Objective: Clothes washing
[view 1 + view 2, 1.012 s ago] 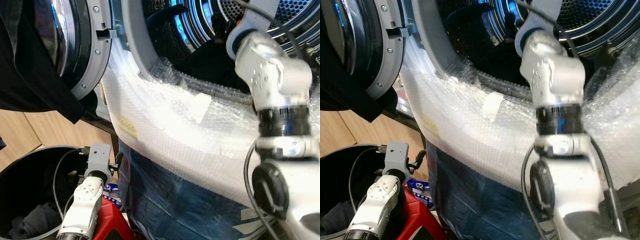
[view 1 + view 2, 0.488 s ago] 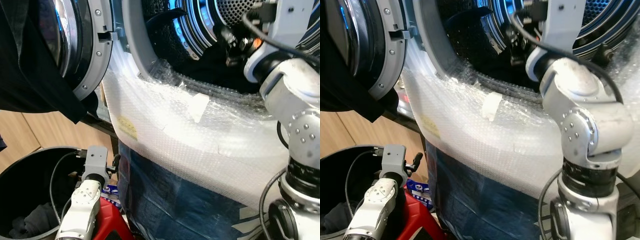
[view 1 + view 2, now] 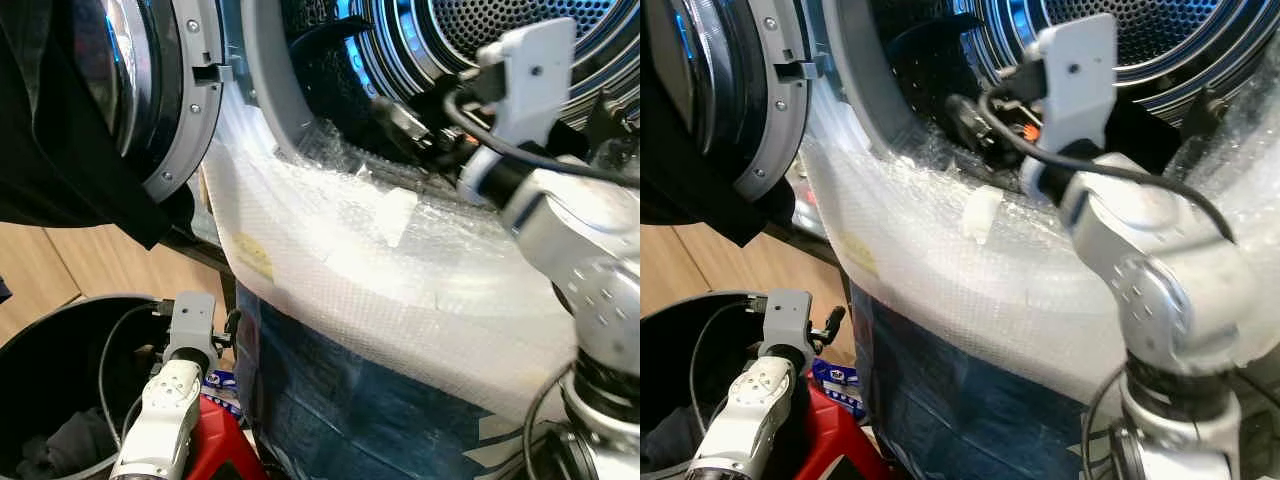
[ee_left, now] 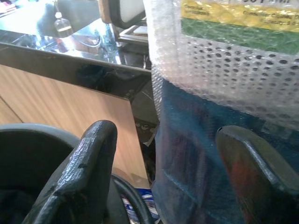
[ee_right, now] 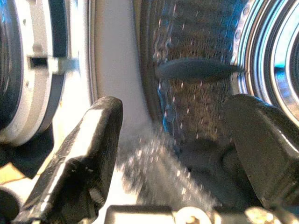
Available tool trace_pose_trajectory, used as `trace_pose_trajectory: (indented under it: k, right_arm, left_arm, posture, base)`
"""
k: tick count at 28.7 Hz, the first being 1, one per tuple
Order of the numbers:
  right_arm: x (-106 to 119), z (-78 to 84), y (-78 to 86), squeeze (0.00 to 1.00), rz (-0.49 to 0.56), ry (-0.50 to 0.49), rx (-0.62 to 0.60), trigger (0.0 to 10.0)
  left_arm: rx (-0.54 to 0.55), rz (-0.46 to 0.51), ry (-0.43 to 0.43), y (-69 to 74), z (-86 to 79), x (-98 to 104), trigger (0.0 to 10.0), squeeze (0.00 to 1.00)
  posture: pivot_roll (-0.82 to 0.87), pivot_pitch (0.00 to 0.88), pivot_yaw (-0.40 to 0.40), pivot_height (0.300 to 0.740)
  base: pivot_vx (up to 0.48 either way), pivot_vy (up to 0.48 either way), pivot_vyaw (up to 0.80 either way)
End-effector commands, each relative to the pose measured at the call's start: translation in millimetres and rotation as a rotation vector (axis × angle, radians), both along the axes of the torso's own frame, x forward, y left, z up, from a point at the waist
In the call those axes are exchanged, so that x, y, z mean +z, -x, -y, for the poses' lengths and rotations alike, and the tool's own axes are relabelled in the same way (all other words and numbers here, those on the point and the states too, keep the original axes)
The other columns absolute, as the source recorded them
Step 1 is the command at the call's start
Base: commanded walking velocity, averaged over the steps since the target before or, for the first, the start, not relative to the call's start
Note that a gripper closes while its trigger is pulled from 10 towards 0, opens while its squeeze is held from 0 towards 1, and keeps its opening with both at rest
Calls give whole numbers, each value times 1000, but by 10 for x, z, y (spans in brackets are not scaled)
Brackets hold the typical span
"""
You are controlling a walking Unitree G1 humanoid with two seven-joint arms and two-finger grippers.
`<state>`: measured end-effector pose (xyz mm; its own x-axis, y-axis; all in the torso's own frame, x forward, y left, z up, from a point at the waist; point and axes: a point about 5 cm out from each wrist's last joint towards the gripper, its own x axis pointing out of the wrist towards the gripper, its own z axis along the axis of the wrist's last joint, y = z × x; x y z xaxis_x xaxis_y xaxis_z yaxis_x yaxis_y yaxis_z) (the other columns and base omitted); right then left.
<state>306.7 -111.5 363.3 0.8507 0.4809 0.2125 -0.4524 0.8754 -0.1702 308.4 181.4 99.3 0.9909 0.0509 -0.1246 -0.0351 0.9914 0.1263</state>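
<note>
The washing machine's drum point(image 3: 500, 30) stands open, and its round door point(image 3: 170, 100) is swung out to the left. A dark garment point(image 3: 60, 150) hangs over the door. My right gripper point(image 3: 400, 118) is at the lower lip of the drum mouth, pointing left; in the right wrist view its fingers point(image 5: 93, 140) are spread wide, so the right gripper point(image 5: 177, 107) is open with nothing in it. My left gripper point(image 4: 168, 135) hangs low, open and empty, beside a black bin point(image 3: 30, 335) with dark clothes point(image 3: 60, 440) at its bottom.
Bubble wrap point(image 3: 400, 270) covers the machine's front below the opening, and blue film point(image 3: 340, 400) wraps the part under it. A red object point(image 3: 225, 440) sits by my left arm. Wooden panelling point(image 3: 60, 260) runs behind the bin.
My right gripper has slid left to the lower lip of the opening. The left arm has barely moved.
</note>
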Motion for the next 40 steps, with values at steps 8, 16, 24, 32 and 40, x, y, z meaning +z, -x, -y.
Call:
trace_pose_trajectory:
  k: [8, 16, 24, 32, 40]
  right_arm:
    - [-64, -75, -444, 0, -174, 28, -135, 10000]
    - [100, -51, -714, 0, -311, -100, -169, 10000]
    - [69, 105, -872, 0, -429, -62, -169, 10000]
    - [283, 302, -710, 0, -379, -87, 47, 10000]
    - [-56, 545, -750, 0, -522, 68, -31, 10000]
  left_arm:
    - [4, 10, 6, -36, -6, 59, 10000, 0]
    - [8, 10, 10, -33, -13, 56, 10000, 0]
    - [14, 14, 9, -32, -22, 62, 10000, 0]
    - [28, 21, 13, -19, -44, 66, 10000, 0]
    - [19, 20, 7, -28, -50, 74, 10000, 0]
  posture:
    - [-35, 0, -55, 740]
    - [-41, 0, -63, 740]
    - [-35, 0, -74, 740]
    - [-18, 0, -84, 740]
    - [-24, 0, -77, 740]
  base:
    - [0, 0, 0]
    - [0, 0, 0]
    - [0, 0, 0]
    - [0, 0, 0]
    - [0, 0, 0]
